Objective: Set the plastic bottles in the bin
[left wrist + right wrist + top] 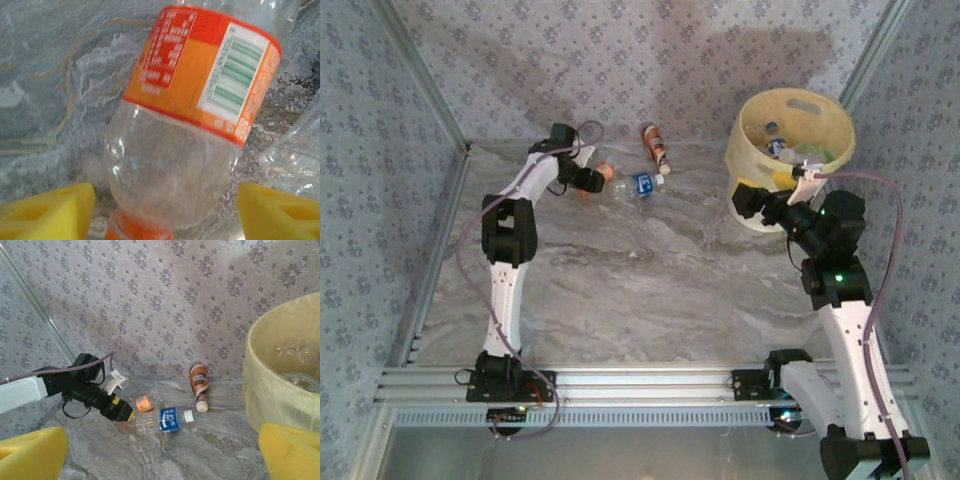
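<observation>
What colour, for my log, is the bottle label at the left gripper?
Orange label, red bands; left wrist view.

Left pincer (pixel 165 207) and right pincer (pixel 160 455), both with jaws apart.

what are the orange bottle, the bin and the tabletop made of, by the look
The orange bottle looks like thin clear glossy plastic: what lies behind shows through it, with highlights on its wall. The bin looks like pale yellow plastic, smooth, perhaps slightly translucent. The tabletop has a grey veined stone look, marble or printed laminate; cannot tell which.
</observation>
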Controlling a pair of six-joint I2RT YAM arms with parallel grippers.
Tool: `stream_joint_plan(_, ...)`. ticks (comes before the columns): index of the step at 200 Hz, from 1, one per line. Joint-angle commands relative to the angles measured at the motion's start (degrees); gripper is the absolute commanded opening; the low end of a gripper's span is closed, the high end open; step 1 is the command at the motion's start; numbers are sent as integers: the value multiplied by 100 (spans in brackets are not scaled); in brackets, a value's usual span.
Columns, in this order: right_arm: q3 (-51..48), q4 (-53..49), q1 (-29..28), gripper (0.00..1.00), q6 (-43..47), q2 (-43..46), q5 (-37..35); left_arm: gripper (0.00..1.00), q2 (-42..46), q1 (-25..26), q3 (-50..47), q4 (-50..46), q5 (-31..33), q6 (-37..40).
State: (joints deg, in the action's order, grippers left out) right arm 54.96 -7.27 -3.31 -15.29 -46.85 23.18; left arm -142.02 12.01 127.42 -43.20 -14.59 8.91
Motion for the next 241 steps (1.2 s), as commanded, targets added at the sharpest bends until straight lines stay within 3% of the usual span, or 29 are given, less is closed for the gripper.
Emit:
stream_joint_plan(1, 173, -101, -28, 100, 166, 101, -189, 69, -370, 120, 685, -948, -63, 355)
stream_joint_plan(38, 166, -199, -32, 100, 260, 110, -310, 59, -743, 321, 1254, -1437, 501, 384)
stream_joint_plan(56, 164, -253, -24, 100, 289, 130, -376, 56, -779, 402, 1268, -1469, 767, 384)
stream_joint_plan(101, 114, -311, -28, 100, 387, 227, -434, 39, -671, 451, 1015, -1405, 1149, 231)
stream_joint_plan(137, 77, -348, -21, 100, 413, 278, -439, 33, -97, 451, 66, -902, 1022, 67)
stream_joint_plan(188, -73, -350, -29, 100, 384, 238, -447, 31, 1222, 451, -2114, 324, 870, -542)
stream_joint_plan(241, -753, 345, -87, 100, -667, 176, -472, 30, 2662, 480, -4132, 1523, 540, -1253)
